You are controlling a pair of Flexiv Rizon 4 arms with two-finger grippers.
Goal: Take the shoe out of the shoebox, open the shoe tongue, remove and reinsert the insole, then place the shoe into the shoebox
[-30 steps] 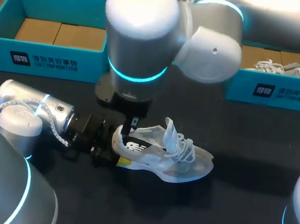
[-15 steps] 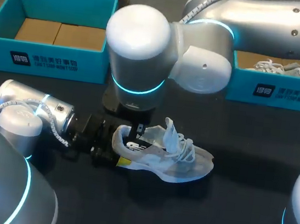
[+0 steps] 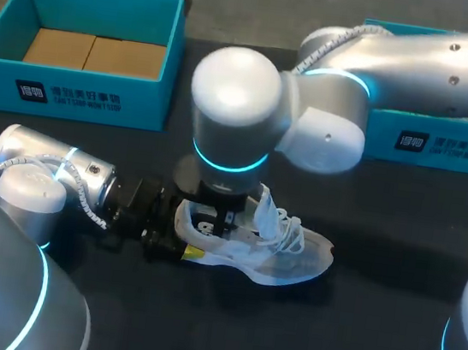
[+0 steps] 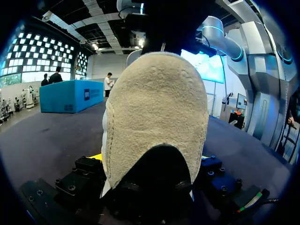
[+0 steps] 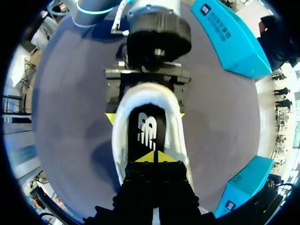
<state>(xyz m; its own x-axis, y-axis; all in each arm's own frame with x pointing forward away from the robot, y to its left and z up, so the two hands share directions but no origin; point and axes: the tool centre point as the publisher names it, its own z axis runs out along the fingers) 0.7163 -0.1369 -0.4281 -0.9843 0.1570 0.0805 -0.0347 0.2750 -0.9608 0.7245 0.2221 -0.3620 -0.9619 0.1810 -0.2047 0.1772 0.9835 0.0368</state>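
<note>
A white mesh shoe (image 3: 280, 254) lies on the black table, toe to the right, tongue and laces pulled up. My left gripper (image 3: 181, 234) has a yellow-tipped finger on each side of the heel, and both touch it. The left wrist view shows mainly the beige suede heel (image 4: 157, 117). My right arm comes in from the right and bends down over the shoe. Its gripper (image 5: 153, 158) is shut, tips together inside the shoe's opening, right over the black insole (image 5: 149, 129). Whether it pinches the insole is unclear.
An open teal shoebox (image 3: 81, 90) with cardboard inside stands at the back left. A second teal box (image 3: 428, 144) stands at the back right, partly hidden by my right arm. Bare black table lies in front of and to the right of the shoe.
My right arm has swung to the right and lowered, bringing its shut gripper from above the heel down into the shoe's opening. The left gripper and the shoe have stayed in place.
</note>
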